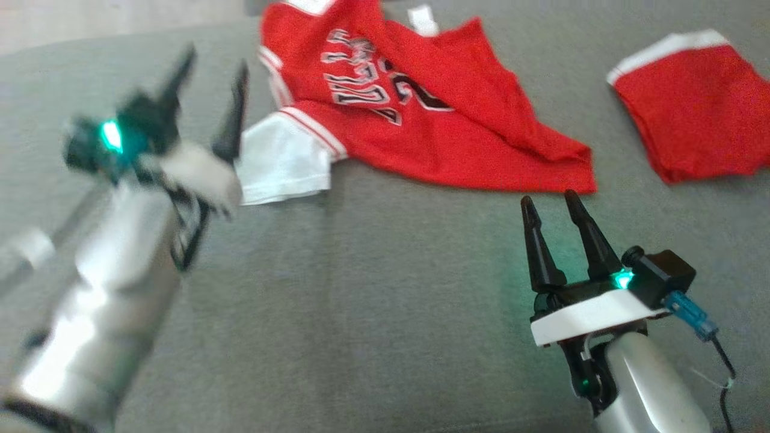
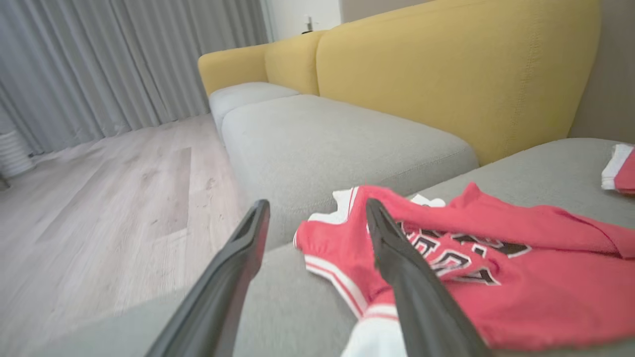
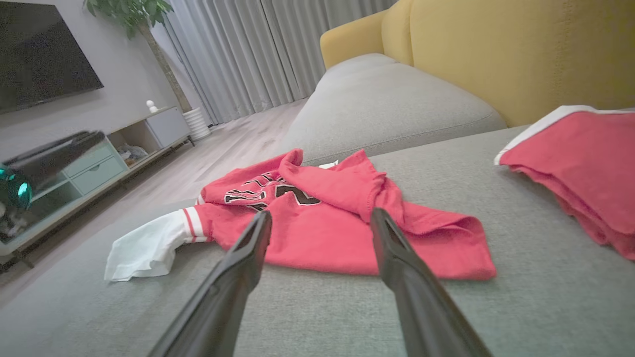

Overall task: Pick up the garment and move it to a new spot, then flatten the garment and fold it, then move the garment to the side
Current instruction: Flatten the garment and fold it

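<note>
Red jersey [image 1: 421, 120] with black-and-white lettering lies rumpled on a grey sofa [image 1: 361, 300] seat, toward the far side in the head view. A white sleeve [image 1: 283, 159] sticks out flat at its left end. The body is bunched, with a loose fold thrown across the chest, and the hem runs out to a corner on the right. A second red piece [image 1: 698, 108] with a white band lies well apart, far right.

The left fingers [image 1: 234, 108], blurred, are spread wide and hold nothing. They hover just beside the white sleeve; whether they touch it cannot be told. The right fingers [image 1: 538, 246] are also spread and empty, with their tips just short of the hem corner.

The cloth looks thin, soft and light. It will likely sag, slide easily over the cushion and keep no shape when lifted. The best holds seem to be the sleeve or shoulder on the left and the hem corner on the right, so that it hangs open between them. A pinch at the central fold would probably catch several layers and keep it bunched.
</note>
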### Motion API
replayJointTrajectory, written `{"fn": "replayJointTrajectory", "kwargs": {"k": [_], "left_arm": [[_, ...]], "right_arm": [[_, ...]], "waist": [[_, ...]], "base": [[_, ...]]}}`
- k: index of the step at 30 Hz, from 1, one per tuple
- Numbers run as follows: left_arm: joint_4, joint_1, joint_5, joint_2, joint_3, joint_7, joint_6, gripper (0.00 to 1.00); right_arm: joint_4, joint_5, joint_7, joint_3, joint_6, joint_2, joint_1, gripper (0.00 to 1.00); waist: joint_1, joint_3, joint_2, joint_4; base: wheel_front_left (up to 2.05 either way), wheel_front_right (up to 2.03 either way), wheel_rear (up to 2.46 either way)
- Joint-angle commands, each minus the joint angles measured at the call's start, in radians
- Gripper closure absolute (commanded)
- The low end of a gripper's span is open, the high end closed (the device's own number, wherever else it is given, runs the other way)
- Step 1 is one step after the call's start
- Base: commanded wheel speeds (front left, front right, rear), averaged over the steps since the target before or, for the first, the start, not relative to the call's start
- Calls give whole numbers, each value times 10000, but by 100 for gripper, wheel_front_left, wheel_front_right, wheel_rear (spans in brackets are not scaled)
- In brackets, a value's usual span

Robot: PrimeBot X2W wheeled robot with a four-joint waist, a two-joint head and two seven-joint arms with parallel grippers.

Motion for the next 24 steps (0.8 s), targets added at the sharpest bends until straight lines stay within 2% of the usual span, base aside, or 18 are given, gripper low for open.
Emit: {"fn": "replayJointTrajectory", "kwargs": {"k": [1,5,10,17,24], "left_arm": [[-645,422,-102,311,473,-91,228,0],[-2098,2566,-415,247,1023,-93,887,0],[-3143,4031,-480,198,1213,-94,1318,0],[-3297,3833,-527,364,1203,255,1287,0],[-2135,3109,-593,475,1181,1042,1264,0]], "right_arm": [[-248,-62,-109,127,37,-12,-38,0],[-217,-85,-109,85,37,-12,126,0],[-215,-213,-109,124,37,-12,158,0],[-265,-252,-108,210,37,-12,-38,0],[-352,-254,-108,268,37,-12,-167,0]], "waist": [[1,-617,0,732],[1,-792,0,1041],[1,-678,0,1181],[1,-178,0,792],[1,470,0,282]], "base": [[0,0,0],[0,0,0],[0,0,0],[0,0,0],[0,0,0]]}}
